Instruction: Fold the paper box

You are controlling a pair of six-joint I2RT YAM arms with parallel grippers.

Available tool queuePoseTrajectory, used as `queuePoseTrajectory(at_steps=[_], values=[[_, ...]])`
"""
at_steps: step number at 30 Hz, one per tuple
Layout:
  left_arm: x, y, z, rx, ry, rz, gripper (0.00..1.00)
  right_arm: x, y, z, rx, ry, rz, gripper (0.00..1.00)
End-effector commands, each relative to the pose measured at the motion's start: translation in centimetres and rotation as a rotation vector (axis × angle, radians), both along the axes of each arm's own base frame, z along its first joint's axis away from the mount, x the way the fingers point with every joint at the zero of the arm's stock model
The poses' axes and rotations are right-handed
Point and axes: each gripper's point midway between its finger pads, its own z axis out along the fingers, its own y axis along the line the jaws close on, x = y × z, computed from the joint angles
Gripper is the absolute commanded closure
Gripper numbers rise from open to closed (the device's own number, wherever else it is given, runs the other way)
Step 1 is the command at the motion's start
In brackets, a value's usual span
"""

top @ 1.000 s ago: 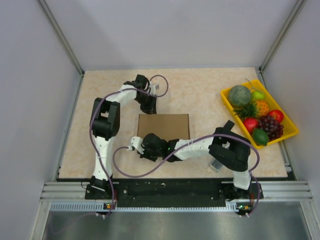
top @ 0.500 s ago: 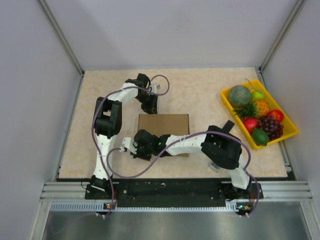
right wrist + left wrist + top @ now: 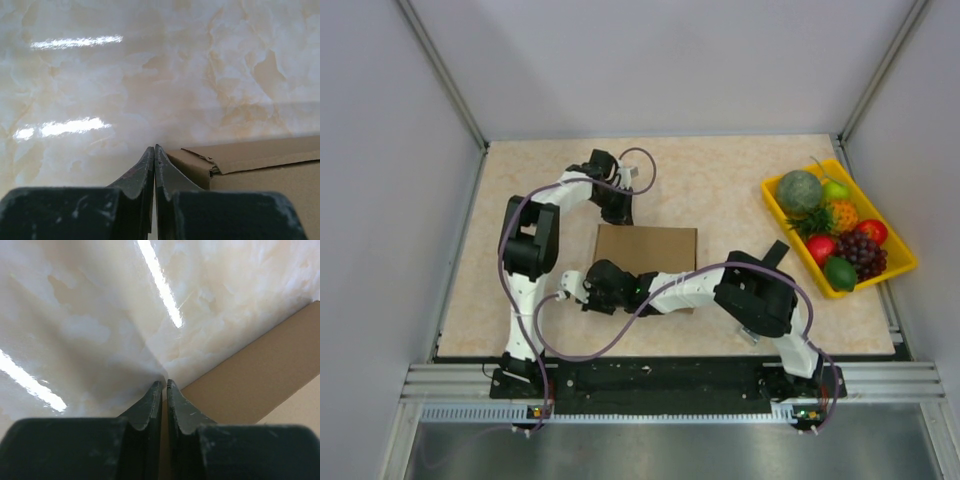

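Top external view: we find the left gripper (image 3: 164,385), fingers nearly together, at the far-left corner of the box (image 3: 650,245); whether it pinches cardboard we cannot tell. The right gripper (image 3: 154,150), fingers together, adjoins the near-left corner. Pushing there may slide the box.

One camera looks down from behind; both wrist cameras closely face the paper box (image 3: 655,240).

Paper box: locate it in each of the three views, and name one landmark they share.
Top external: the paper box lies mid-table, left of the yellow fruit tray.
Left wrist: lower right, its edge running diagonally down to the left end effector.
Right wrist: lower right, one corner just beside the right end effector.
Shared landmark: the marbled beige tabletop, which fills the rest of both wrist views.
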Motion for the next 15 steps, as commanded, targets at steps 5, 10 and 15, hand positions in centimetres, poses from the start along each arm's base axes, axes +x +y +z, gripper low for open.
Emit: queuePoseTrajectory(at_steps=[5,10,15], values=[[-6.5,1.9,-2.4,0.125,0.155,-0.055,0.86,9.0,-7.6,-3.7,-0.169,-0.137,-0.229,1.0],[-3.6,1.7,0.5,0.074,0.087,0.014,0.74,2.7,-5.8,4.1,-0.005,-0.045,-0.191,1.0],[0.6,0.7,5.7,0.037,-0.05,0.068,0.63,-1.6,-10.1,6.8,0.11,0.145,-0.386,0.98]])
